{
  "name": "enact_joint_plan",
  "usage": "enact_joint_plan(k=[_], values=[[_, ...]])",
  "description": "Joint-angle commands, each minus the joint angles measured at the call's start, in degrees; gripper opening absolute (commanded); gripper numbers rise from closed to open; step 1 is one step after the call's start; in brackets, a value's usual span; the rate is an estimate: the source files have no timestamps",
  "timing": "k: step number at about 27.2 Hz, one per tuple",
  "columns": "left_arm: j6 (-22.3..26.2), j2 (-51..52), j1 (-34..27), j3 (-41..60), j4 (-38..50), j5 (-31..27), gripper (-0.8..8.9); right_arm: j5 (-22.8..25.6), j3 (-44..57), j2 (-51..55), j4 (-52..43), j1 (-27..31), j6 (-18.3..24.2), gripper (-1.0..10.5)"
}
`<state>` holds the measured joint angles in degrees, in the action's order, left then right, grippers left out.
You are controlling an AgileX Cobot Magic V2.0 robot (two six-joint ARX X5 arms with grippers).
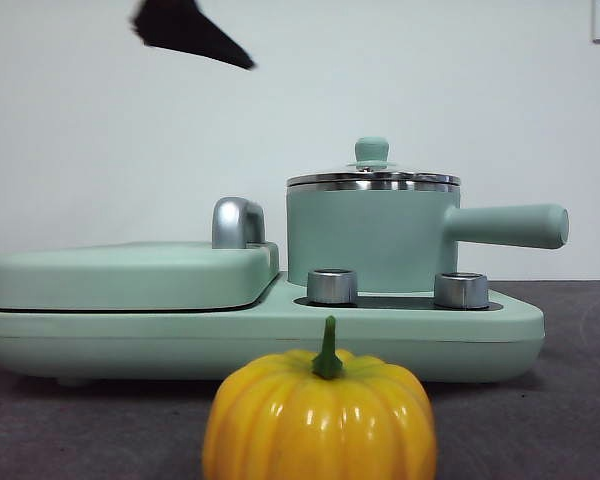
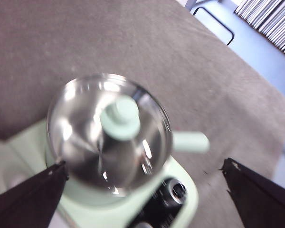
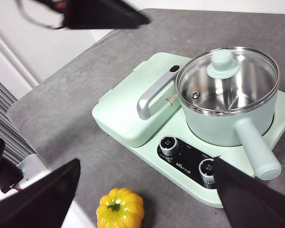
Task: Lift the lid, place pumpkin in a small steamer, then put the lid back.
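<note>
- Front view: the pumpkin (image 1: 320,415) sits on the grey desk (image 1: 570,400) nearest the camera, stem up, in front of the mint-green cooker base (image 1: 260,335) and apart from it. On the base's right part stands the small steamer (image 1: 370,240), its long handle pointing right, with the lid (image 1: 372,172) seated on its rim. Two silver knobs (image 1: 332,286) stand in front of the steamer. The flat griddle cover (image 1: 130,272) with its chrome handle (image 1: 237,222) fills the base's left part. A black gripper tip shows at the top left, high above everything.
- Left wrist view: the left gripper (image 2: 142,194) hangs above the lid (image 2: 109,133), its two black jaws spread wide to either side of the steamer and touching nothing. The picture is blurred; the mint knob (image 2: 120,118) lies between the jaws.
- Right wrist view: the right gripper (image 3: 147,190) hovers over the desk's near side with jaws wide apart and empty. The pumpkin (image 3: 120,208) lies on the desk between them, just clear of the base. The lid (image 3: 226,78) covers the steamer (image 3: 228,121). The other arm's black gripper (image 3: 102,14) shows at the upper edge.
</note>
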<state>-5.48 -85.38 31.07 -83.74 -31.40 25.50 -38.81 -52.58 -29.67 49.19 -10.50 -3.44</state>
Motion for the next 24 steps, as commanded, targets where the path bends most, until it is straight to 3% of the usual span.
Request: enact_joint_plan(k=[1,7,16,21,24], values=[[3.3,-6.62,1.81,-6.78,-0.74,-2.01,4.94,-0.04,-0.83,-0.17,-0.28,-0.2,-0.63,4.4],[7.21,-16.28,5.55,-15.08,-1.05,-8.0,4.95,0.02,-0.83,-0.17,-0.28,-0.2,-0.66,4.4],[7.89,-23.06,8.74,-17.79,-0.52,-13.99,4.94,0.02,-0.83,-0.17,-0.26,-0.2,-0.68,4.4],[8.66,-24.41,8.81,-17.79,0.04,-14.38,4.89,0.02,-0.83,-0.17,-0.26,-0.2,-0.68,4.4],[9.64,-25.07,8.81,-17.79,0.2,-14.4,4.29,0.02,-0.83,-0.17,-0.26,-0.2,-0.7,4.4]])
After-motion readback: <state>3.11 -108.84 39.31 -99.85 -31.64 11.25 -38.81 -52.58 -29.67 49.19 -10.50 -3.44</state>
